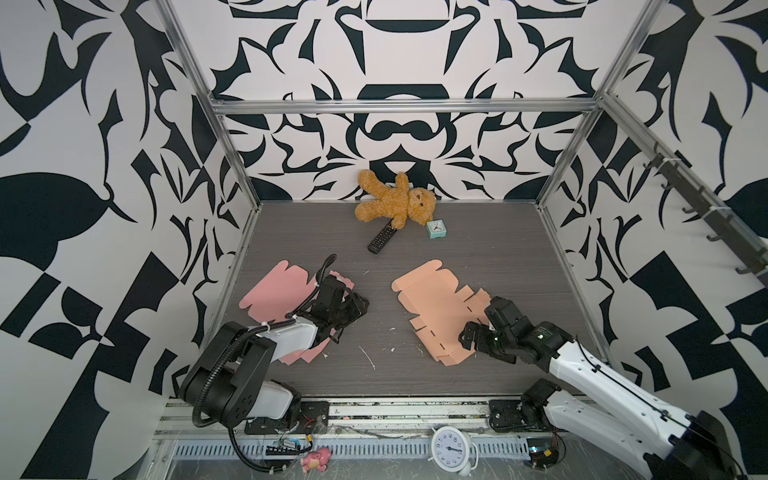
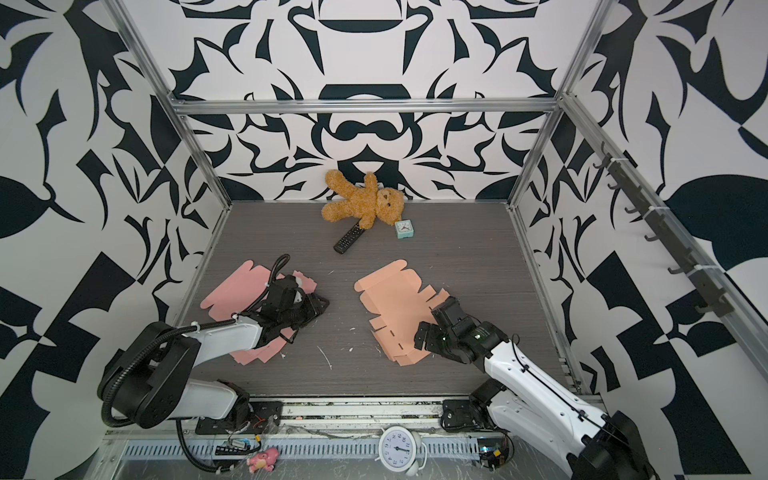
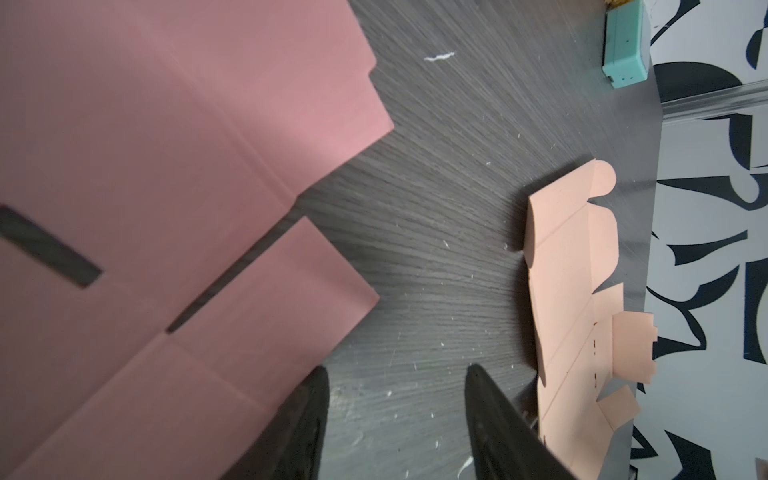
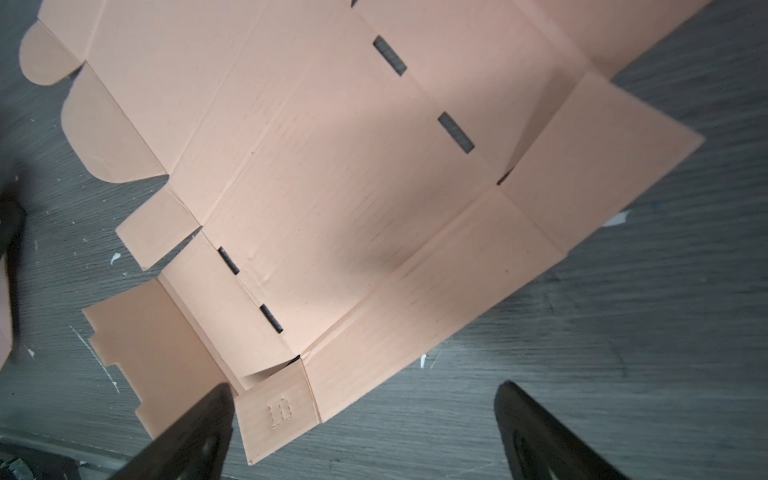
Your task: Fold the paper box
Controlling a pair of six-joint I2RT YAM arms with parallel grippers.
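Folding looks unstarted — the orange blank [image 1: 436,299] lies flat at 3 o'clock on the table [image 1: 478,249], the pink blank [image 1: 278,286] at 9, right gripper [image 4: 361,388] and left gripper [image 3: 395,370] both spread, empty — next, the tabbed side flap [image 4: 145,340] needs raising along its crease.

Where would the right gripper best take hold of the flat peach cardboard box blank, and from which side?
Probably the small corner flap of the flat peach cardboard box blank nearest the open right gripper, coming from the robot's side. The rest lies flat on the grey wood-grain table; this flap seems lifted at its crease, leaving room for a finger beneath.
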